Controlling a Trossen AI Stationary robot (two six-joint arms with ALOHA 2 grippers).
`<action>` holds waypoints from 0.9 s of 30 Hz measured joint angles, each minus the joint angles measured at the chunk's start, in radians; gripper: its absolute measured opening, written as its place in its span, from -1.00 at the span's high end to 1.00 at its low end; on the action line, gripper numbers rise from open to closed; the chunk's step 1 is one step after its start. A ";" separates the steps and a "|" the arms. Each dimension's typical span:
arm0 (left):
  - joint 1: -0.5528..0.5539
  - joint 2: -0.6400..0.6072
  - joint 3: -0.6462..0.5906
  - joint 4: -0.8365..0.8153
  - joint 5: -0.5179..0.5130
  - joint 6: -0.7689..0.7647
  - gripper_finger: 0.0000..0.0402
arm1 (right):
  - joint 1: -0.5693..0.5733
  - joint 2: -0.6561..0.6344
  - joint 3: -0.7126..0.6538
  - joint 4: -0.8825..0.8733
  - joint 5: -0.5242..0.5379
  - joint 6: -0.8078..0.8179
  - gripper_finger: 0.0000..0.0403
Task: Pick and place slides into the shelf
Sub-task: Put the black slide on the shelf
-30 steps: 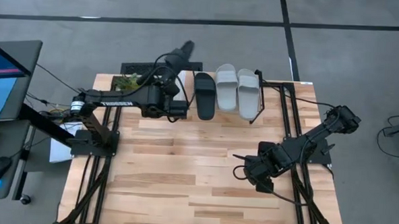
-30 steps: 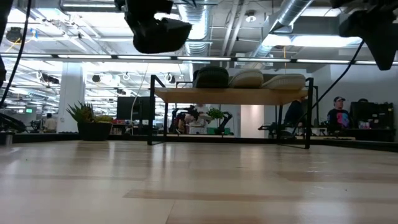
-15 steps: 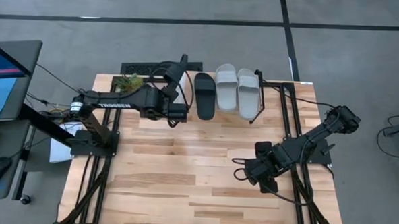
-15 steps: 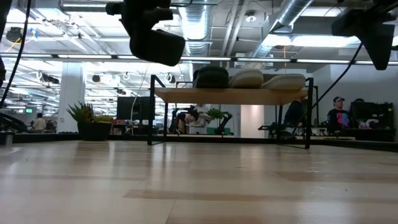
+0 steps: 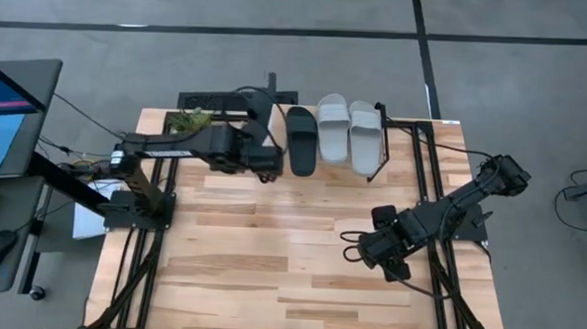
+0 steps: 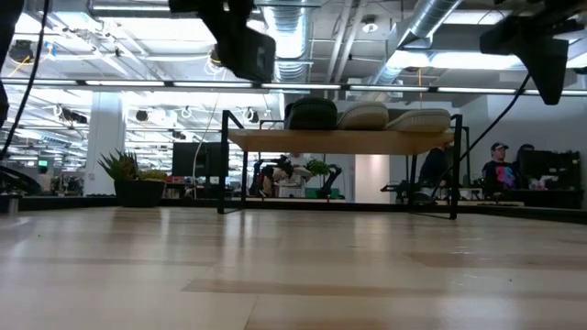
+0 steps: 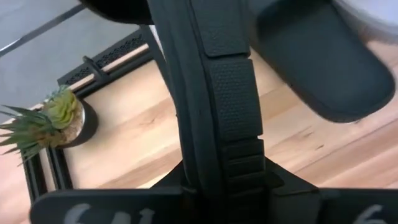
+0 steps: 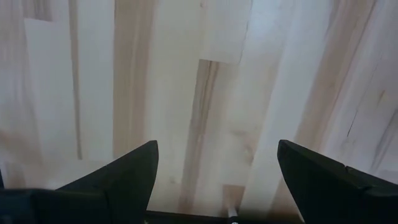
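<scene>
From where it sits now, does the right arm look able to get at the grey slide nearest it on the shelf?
Probably yes. The right gripper is open and empty over bare tabletop, and nothing lies between it and the outer grey slide on the shelf. The left gripper, holding a black slide, is beyond the shelved black slide.

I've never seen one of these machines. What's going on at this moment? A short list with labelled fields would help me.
Shelf: small rack at the table's far edge
On the shelf: one black slide, two light grey slides, side by side
Left gripper: shut on the fourth slide, a black one, held over the shelf's free end
Right gripper: open, holding nothing, over bare table
Also there: potted plant
</scene>
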 joint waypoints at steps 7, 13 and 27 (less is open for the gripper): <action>0.010 0.135 0.041 -0.043 0.044 -0.010 0.79 | 0.005 0.000 0.000 -0.018 0.000 0.000 -0.60; 0.021 0.187 0.084 -0.043 0.054 -0.010 0.79 | 0.022 0.000 0.000 -0.018 0.000 0.000 -0.60; 0.075 0.190 0.083 -0.043 0.059 -0.003 0.79 | 0.050 0.000 0.000 -0.017 0.000 0.012 -0.60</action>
